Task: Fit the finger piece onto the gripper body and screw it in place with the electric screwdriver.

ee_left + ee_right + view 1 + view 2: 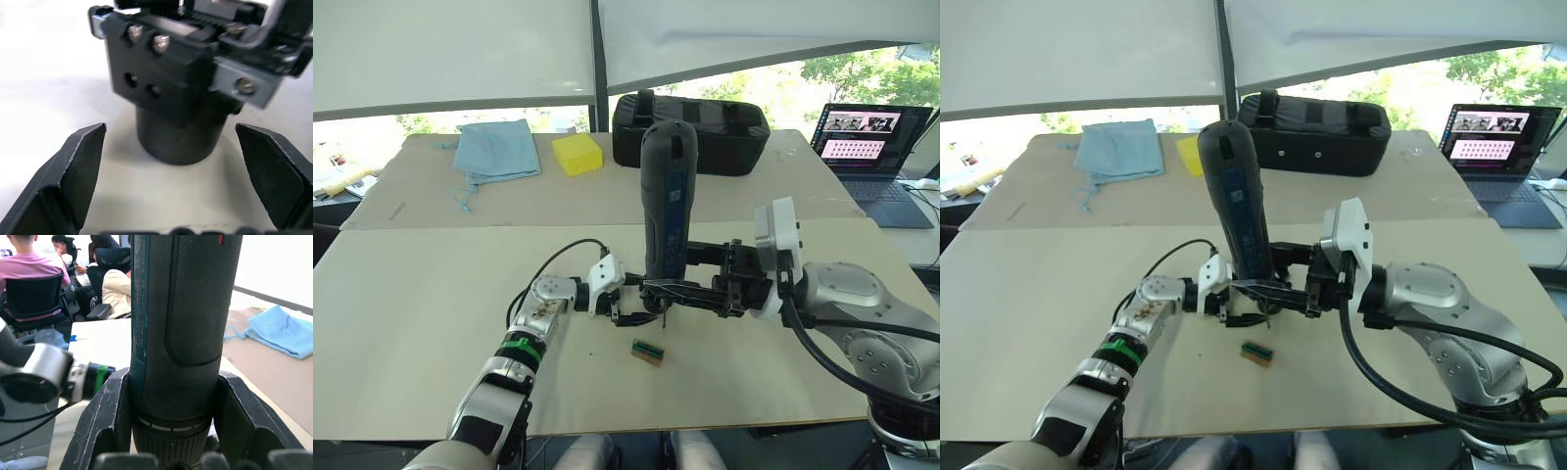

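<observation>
The electric screwdriver (667,201) stands nearly upright in the middle of the near table (411,323), its 2 sides clamped low down between the fingers of the right gripper (171,431). Its bit end points down at the gripper body (181,88), which sits on the table directly under the tool.

The left gripper (626,308) reaches in from the left of the gripper body, level with it. In its wrist view the 2 fingers (73,171) are spread wide, one on each side of the gripper body's round base, with bare table showing between each finger and the base; they touch nothing. That view shows 2 screws along the top of the body's black block and 2 holes beneath them.

The finger piece may be the pointed black part at the top of the gripper body, but the tool and both grippers crowd that spot and I cannot tell.

A small green-and-brown block (647,352) lies on the table just in front of the gripper body. Well behind the gripper body, on the far table, sit a black case (705,132), a yellow block (578,154) and a blue cloth (496,149); a laptop (867,147) is open far to its right.
</observation>
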Tool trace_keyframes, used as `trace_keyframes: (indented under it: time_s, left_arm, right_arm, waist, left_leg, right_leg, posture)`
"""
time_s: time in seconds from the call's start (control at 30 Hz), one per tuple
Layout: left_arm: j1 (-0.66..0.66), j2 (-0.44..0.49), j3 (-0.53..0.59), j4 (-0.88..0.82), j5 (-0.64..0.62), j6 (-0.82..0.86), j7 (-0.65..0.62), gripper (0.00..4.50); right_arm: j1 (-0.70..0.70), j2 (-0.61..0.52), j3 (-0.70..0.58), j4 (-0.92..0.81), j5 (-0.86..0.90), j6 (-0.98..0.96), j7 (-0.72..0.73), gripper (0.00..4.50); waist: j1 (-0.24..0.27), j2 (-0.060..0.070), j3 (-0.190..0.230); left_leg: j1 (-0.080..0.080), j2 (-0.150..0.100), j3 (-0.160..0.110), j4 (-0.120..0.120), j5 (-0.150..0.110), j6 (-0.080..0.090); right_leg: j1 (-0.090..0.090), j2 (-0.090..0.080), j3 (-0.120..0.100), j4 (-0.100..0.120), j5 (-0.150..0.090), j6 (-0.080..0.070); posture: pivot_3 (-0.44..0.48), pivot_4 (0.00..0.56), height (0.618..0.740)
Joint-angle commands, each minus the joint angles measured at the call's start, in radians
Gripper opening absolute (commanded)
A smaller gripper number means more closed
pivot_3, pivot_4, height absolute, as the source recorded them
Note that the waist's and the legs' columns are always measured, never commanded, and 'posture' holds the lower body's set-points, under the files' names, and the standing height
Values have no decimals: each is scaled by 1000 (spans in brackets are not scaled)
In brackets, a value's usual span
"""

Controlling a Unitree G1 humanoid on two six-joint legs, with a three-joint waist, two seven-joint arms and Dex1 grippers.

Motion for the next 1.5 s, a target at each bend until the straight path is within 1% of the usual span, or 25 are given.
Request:
trace_keyframes:
  time_s: [0.03, 0.13, 0.23, 0.33, 0.43, 0.5, 0.6, 0.7, 1.0, 1.5]
  left_arm:
    - [29, -15, -25, -60, 7, 32, 41, 4500]
    - [22, -39, -36, -50, 21, 29, 83, 4500]
    - [3, -55, -47, -28, 20, -1, 79, 3750]
    - [-29, -57, -52, 24, 21, -32, 61, 2328]
    - [-61, -62, -56, 85, 22, -70, 41, 2279]
    - [-81, -69, -60, 123, 21, -92, 17, 2279]
    - [-102, -77, -66, 165, 29, -124, 3, 2279]
    - [-115, -81, -63, 193, 33, -143, 2, 2279]
    - [-116, -78, -50, 204, 35, -155, 1, 2279]
    - [-115, -81, -46, 199, 34, -155, 11, 2279]
  right_arm:
    - [-22, 6, -18, -19, 21, -19, 13, 1918]
    - [-24, 7, -13, -15, 16, -21, 20, 1918]
    - [-41, 12, -2, -5, 9, -24, 25, 1918]
    - [-69, 24, 13, 11, 0, -23, 27, 1918]
    - [-112, 49, 22, 32, 13, -3, 7, 1918]
    - [-175, 76, 24, 65, 23, 21, -25, 1918]
    - [-232, 92, 34, 103, -12, 31, -45, 1918]
    - [-254, 93, 47, 125, -49, 27, -48, 1918]
    - [-263, 97, 77, 166, -154, -10, -25, 1918]
    - [-293, 119, 69, 183, -194, 15, 2, 1918]
  waist:
    - [2, 0, 0]
    - [8, 0, 0]
    - [16, 0, 0]
    - [20, 0, 0]
    - [21, 0, 0]
    - [21, 0, 0]
    - [22, 0, 0]
    - [25, 0, 0]
    - [22, 0, 0]
    - [22, 0, 0]
  left_leg:
    - [0, 0, 0, 0, 0, 0]
    - [1, 0, 0, 0, 0, 0]
    - [2, 0, 0, 0, 0, 0]
    - [2, 0, 0, 0, 0, 0]
    - [2, 0, 0, 0, 0, 0]
    - [2, 0, 0, 1, 0, 0]
    - [1, 0, 0, 1, 0, 0]
    - [1, 0, 0, 0, 0, 0]
    - [0, -1, 0, 1, 0, 0]
    - [0, -1, 0, 1, 0, 0]
  right_leg:
    - [0, 0, 0, 0, 0, 0]
    - [1, 0, 0, 0, 0, 0]
    - [2, 0, 0, 0, 0, 0]
    - [2, 0, 0, -1, 0, 0]
    - [2, 0, -1, -1, 0, 0]
    - [2, 0, -1, -1, 0, 0]
    - [2, 0, -1, -1, 0, 0]
    - [2, 0, -1, -1, 0, 0]
    - [1, 0, -1, -2, 1, 0]
    - [1, 0, -1, -2, 1, 0]
  posture:
    - [0, 150, 740]
    - [0, 150, 740]
    - [0, 150, 740]
    - [0, 150, 740]
    - [0, 150, 740]
    - [0, 150, 740]
    - [0, 150, 740]
    - [0, 150, 740]
    - [0, 150, 740]
    - [0, 150, 740]
